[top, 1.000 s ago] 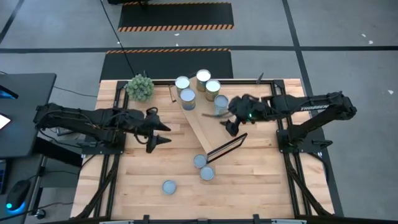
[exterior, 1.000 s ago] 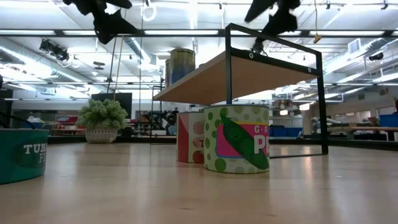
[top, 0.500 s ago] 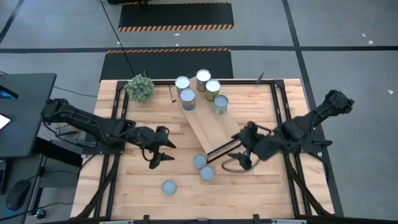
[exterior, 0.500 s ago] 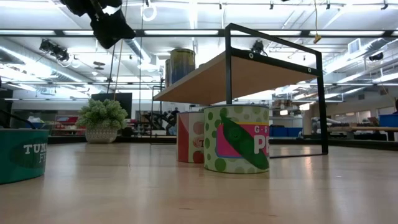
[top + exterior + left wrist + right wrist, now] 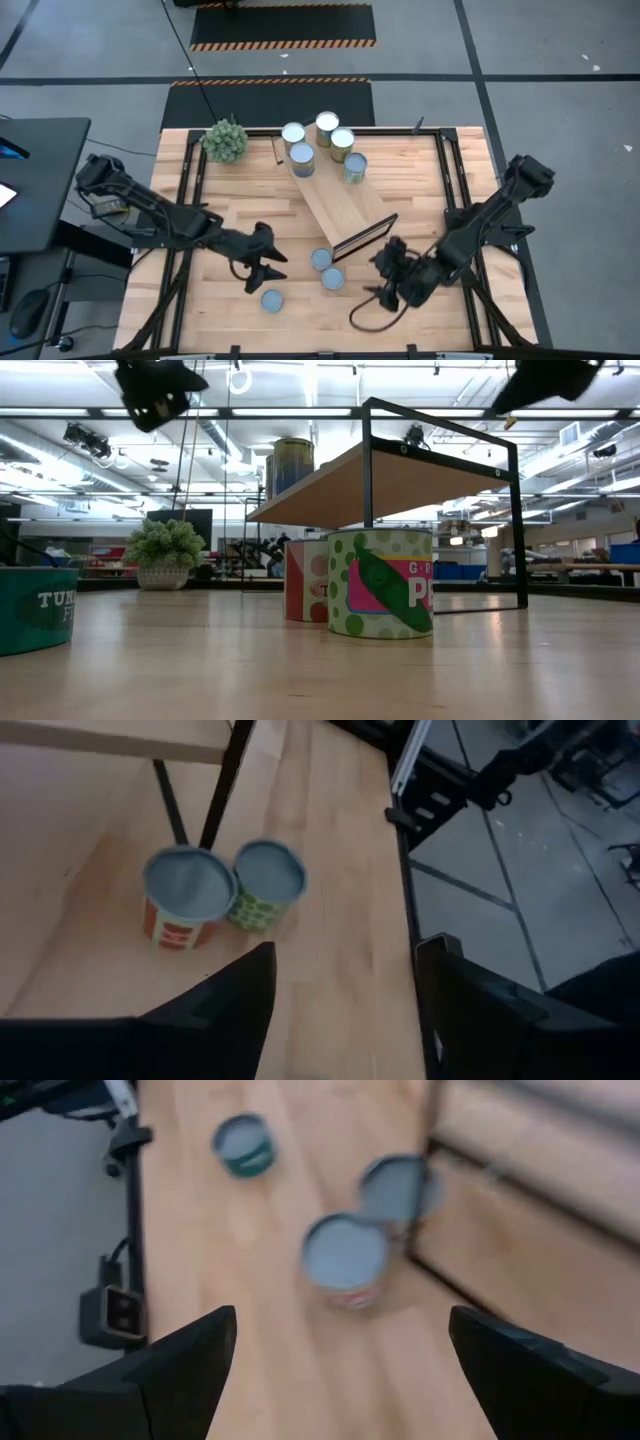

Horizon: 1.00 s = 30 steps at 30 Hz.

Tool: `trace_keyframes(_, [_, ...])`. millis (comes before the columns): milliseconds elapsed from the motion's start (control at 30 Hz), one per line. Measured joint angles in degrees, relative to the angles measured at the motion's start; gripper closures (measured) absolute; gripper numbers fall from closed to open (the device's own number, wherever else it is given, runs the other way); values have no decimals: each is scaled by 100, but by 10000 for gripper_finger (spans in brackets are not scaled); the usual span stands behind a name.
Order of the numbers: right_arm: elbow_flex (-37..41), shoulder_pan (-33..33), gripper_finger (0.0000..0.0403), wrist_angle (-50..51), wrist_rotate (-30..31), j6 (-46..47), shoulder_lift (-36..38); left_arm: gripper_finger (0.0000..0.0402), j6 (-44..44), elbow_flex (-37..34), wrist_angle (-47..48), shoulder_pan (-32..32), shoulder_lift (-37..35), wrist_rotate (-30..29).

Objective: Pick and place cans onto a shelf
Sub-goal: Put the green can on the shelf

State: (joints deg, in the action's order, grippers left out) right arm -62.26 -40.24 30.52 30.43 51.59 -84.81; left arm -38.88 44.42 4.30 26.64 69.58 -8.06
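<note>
Wooden shelf (image 5: 345, 205) holds at least one can (image 5: 301, 158); three cans (image 5: 321, 259) (image 5: 333, 278) (image 5: 272, 300) wait on the counter (image 5: 420, 180) toward six o'clock. Left jaws and right jaws gape wide, empty.

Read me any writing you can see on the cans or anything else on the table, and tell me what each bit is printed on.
"TUN" over "F", cut off by the can's curve: teal can in the low view.
"G·R" over "P", cut off by the can's curve: green spotted can.
"T", the rest hidden: red and white can behind the spotted one.
Labels of the cans on the shelf: too small to read.
</note>
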Motion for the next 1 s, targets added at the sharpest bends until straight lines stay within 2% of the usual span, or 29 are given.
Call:
trace_keyframes(167, [0, -329, 30, -685, -7, 239, -736, 171, -710, 0, -29, 475, -4, -587])
trace_keyframes(367, [2, -578, 30, -1119, 1, 719, -1407, 182, -1455, 3, -81, 942, -4, -899])
trace_keyframes(500, [-19, -698, 30, -1274, 195, 892, -1700, 192, -1331, 96, -61, 1139, -4, -1120])
trace_keyframes(700, [-162, -716, 30, -1379, 918, 822, -2214, 202, -1029, 103, 43, 1182, -7, -1270])
trace_keyframes(800, [-241, -574, 30, -1473, 1163, 711, -2536, 202, -1047, 103, 187, 1182, -7, -1280])
trace_keyframes(1000, [-372, -110, 30, -1532, 1206, 1154, -3050, 202, -1290, 103, 381, 1188, -7, -1277])
